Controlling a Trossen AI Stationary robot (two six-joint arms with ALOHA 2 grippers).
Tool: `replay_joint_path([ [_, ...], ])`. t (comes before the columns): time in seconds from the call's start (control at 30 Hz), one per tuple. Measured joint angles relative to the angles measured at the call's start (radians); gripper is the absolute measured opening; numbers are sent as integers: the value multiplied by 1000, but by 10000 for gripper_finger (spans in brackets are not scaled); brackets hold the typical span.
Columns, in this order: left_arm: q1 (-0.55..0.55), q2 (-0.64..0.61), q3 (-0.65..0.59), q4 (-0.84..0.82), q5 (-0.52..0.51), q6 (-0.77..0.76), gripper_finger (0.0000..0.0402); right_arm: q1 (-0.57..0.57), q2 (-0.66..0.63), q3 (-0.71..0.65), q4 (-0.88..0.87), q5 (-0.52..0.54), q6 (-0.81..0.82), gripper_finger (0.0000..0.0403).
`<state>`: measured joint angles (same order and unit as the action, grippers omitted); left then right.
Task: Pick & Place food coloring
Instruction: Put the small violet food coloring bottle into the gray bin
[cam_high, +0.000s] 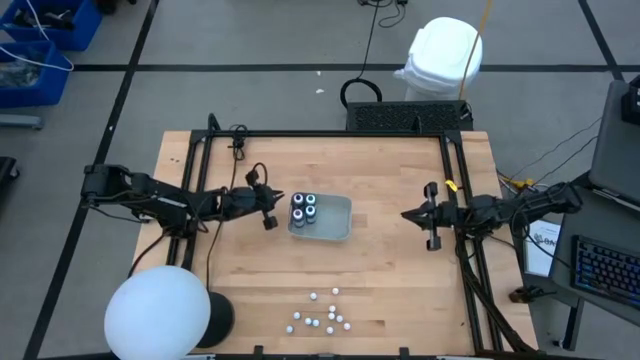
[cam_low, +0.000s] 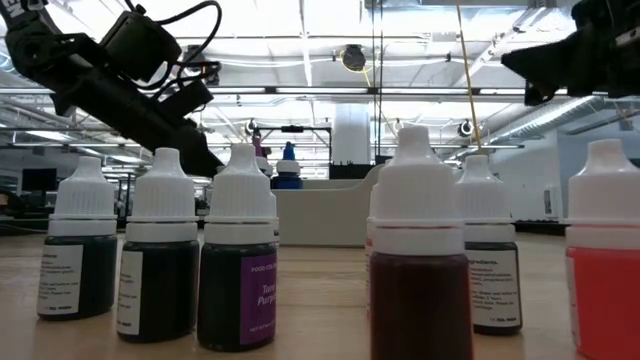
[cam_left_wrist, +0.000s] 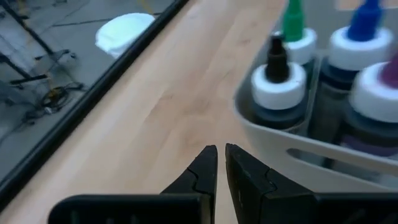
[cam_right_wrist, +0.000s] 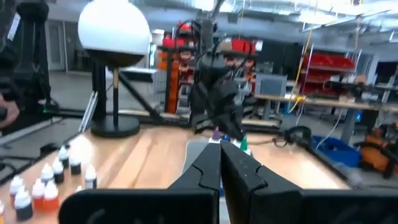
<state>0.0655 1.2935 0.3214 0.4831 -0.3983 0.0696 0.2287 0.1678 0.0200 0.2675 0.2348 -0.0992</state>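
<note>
Four food coloring bottles (cam_high: 304, 210) stand upright in the left end of a grey tray (cam_high: 335, 228) at the table's middle. In the left wrist view they (cam_left_wrist: 277, 87) show white collars with black, green, blue and purple tips. My left gripper (cam_high: 270, 220) (cam_left_wrist: 221, 155) hovers just left of the tray, its fingers shut to a slit and holding nothing. My right gripper (cam_high: 410, 215) (cam_right_wrist: 221, 155) is shut and empty. It is raised at the table's right side, well away from the tray.
Several more small white-capped bottles (cam_high: 322, 315) (cam_low: 240, 260) stand loose near the table's front edge. A white globe lamp (cam_high: 158, 313) sits on a black base at the front left corner. Black frame rails (cam_high: 455, 200) run along both sides. Bare wood lies between the tray and the right rail.
</note>
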Motion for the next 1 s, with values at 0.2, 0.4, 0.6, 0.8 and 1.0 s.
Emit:
replay_joint_path([
  [0.2, -80, 0, 50, -80, 39, 6, 42, 0, 2, -1, 17, -1, -5, 1],
  [0.4, -266, 1, 411, -678, -99, -75, 42, 0, 3, -3, 19, -1, -44, 1],
  [0.6, -391, 7, 793, -1051, -212, -193, 42, 0, 3, -3, 27, -1, -44, 1],
  [0.8, -414, 7, 1135, -1204, -204, -217, 42, 0, 3, -5, 21, -1, -26, 1],
  [1.0, -414, 22, 1217, -1240, -62, -261, 42, 0, 3, -5, 60, -1, -18, 2],
])
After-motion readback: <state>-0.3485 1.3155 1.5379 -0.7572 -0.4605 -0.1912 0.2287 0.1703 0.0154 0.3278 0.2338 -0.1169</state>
